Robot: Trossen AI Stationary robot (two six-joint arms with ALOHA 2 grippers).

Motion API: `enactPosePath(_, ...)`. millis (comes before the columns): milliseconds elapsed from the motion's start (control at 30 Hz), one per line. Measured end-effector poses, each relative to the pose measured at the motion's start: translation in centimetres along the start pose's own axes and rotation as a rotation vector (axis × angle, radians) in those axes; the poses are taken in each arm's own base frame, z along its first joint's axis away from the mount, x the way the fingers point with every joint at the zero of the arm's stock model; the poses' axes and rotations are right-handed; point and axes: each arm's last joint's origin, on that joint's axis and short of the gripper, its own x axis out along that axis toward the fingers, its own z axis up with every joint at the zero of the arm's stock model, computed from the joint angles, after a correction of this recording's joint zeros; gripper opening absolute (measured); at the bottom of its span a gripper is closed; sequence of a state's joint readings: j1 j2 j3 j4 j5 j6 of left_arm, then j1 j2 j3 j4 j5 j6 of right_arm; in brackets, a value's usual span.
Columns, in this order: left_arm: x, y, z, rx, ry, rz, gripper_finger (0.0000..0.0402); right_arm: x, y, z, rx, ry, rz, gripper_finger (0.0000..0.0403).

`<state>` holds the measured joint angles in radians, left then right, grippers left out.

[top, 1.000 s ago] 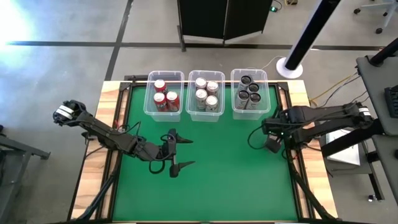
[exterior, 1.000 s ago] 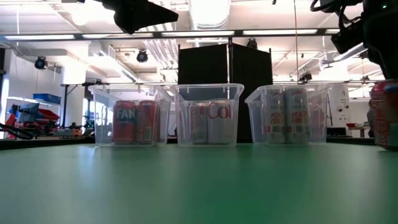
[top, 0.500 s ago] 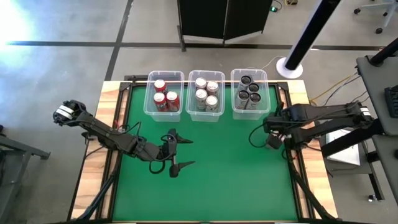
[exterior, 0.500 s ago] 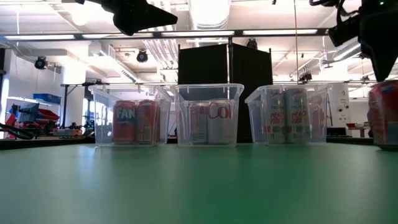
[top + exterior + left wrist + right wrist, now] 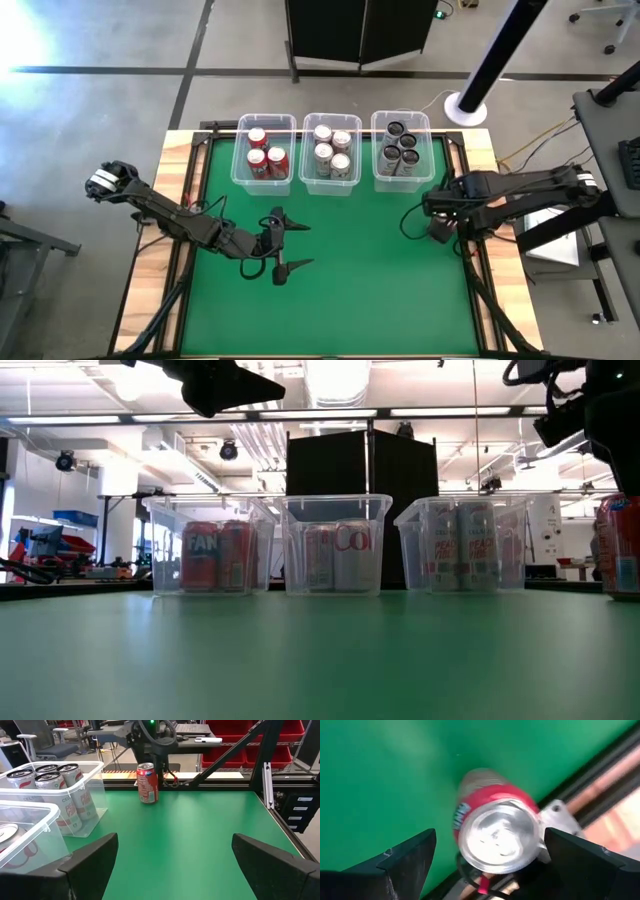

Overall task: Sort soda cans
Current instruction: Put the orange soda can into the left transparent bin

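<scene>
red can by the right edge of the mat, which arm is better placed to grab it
Right. The right hand hangs open directly above the red can, which stands upright near the mat's right edge. The left hand is open too, but far across the mat from it.

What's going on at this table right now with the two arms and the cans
A two-armed robot is sorting soda cans into three clear bins at the table's far edge: red cans, silver cans and peach cans, one kind per bin. The right tool hangs open directly above one last red can standing upright near the table's right edge. The left tool waits open over mid-table, holding nothing.
</scene>
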<state>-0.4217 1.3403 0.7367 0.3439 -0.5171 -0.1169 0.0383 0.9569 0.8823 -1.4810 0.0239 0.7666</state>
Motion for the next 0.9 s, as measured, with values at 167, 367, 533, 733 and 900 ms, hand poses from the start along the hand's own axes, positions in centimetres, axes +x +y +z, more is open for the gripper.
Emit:
enactPosePath(167, 0.0, 0.0, 0.0, 0.000, 0.000, 0.000, 0.0375, 1.1, 0.2, 0.1, 0.001, 0.015, 0.007, 0.0368)
enactPosePath(367, 0.0, 0.0, 0.0, 0.000, 0.000, 0.000, 0.0375, 1.5, 0.2, 0.3, 0.021, -0.004, -0.006, 0.0367)
enactPosePath(533, 0.0, 0.0, 0.0, -0.001, 0.000, 0.000, 0.0375, 1.9, 0.0, 0.3, 0.032, 0.007, -0.019, 0.0342)
enactPosePath(733, 0.0, 0.0, 0.0, -0.001, -0.001, -0.001, 0.0375, 2.1, -0.1, 0.4, 0.036, 0.011, -0.027, 0.0299)
enactPosePath(900, 0.0, 0.0, 0.0, 0.004, 0.000, 0.000, 0.0375, 1.9, 0.2, 0.7, 0.021, -0.008, -0.013, 0.0291)
